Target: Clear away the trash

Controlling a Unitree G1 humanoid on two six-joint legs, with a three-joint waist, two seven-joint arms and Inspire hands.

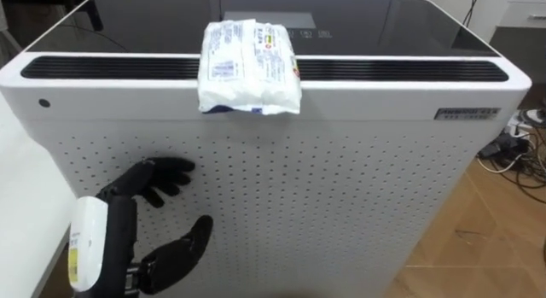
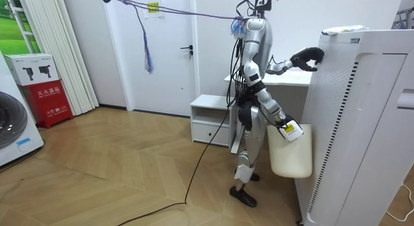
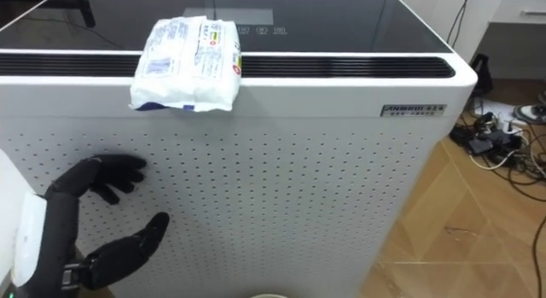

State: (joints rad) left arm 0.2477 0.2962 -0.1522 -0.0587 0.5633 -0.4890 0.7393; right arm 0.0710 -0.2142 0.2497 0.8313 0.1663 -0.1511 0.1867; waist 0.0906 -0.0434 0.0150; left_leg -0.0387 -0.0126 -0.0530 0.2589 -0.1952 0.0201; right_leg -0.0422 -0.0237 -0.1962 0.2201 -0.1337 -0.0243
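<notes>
A white plastic packet (image 1: 250, 67) with print lies on top of a big white appliance (image 1: 341, 187), hanging slightly over its front edge. My left hand (image 1: 145, 191) is raised in front of the appliance's perforated front panel, below and to the left of the packet. Its fingers are spread and hold nothing. In the room view I stand close to the appliance, facing it, with the left hand (image 2: 307, 57) held up near its top corner. My right hand (image 2: 288, 129) hangs low at my side and carries a white bin (image 2: 289, 151) clear of the floor.
Cables and plugs (image 1: 520, 149) lie on the wooden floor to the right of the appliance. A white desk and a low cabinet (image 2: 210, 116) stand behind me. A red box (image 2: 48, 100) and a washing machine (image 2: 16, 125) are at the room view's far left.
</notes>
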